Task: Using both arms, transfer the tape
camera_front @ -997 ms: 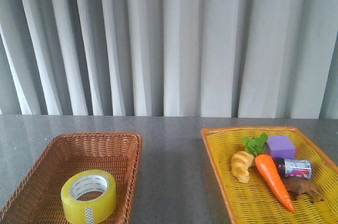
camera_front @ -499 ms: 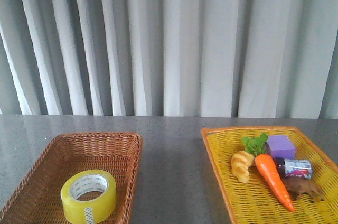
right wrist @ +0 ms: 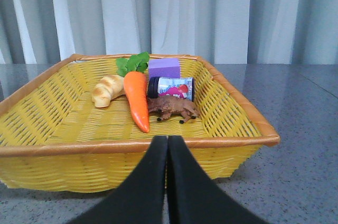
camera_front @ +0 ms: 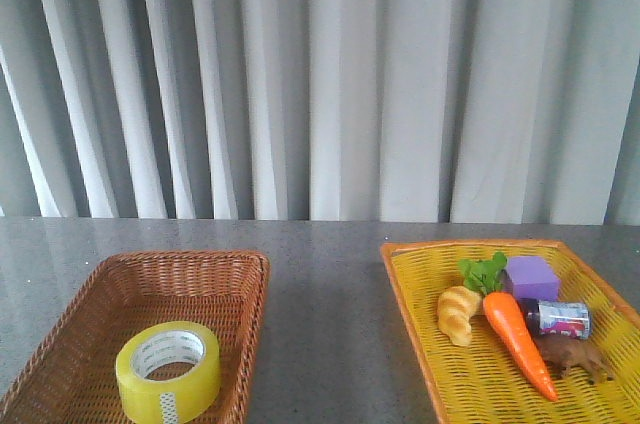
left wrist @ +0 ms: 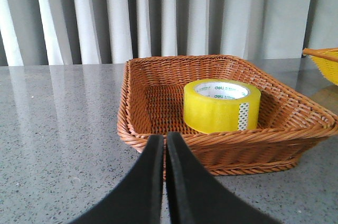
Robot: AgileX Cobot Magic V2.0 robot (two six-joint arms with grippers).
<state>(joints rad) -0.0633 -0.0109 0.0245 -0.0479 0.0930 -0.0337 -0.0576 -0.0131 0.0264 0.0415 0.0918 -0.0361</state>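
Where the brown wicker basket (camera_front: 150, 294) sits on the left half of the table (camera_front: 320, 324), the tape (camera_front: 168, 371) lies flat inside it, near the basket's front right part as the front view shows it. The roll is a squat cylinder of glossy translucent yellow film wound on a white core with grey print; its axis stands upright, the open hole facing up, and a patterned white strip runs down its outer wall. The basket is rectangular with rounded corners and a tightly woven, ribbed rim, sloping walls and a flat woven floor.

In the left wrist view the left claw (left wrist: 164, 145) is clenched, its two smooth black fingers (left wrist: 150, 182) pressed together with only a thin seam between them, empty, low over the table just outside the basket's rim and apart from the tape. The right claw (right wrist: 168, 145) is likewise clenched on nothing, before the rim of a yellow woven tray (right wrist: 47, 102).

That tray, broad and shallow with an orange-brown rim, holds a smooth orange carrot (camera_front: 518, 342) with crinkled green leaves, a ridged pale croissant (camera_front: 459, 314), a matte purple block (camera_front: 531, 276), a small printed can (camera_front: 558, 319) lying on its side and a brown animal figure (camera_front: 575, 356).

The table is grey speckled stone, polished enough to mirror the pale pleated curtains (camera_front: 320, 74) hanging behind it.
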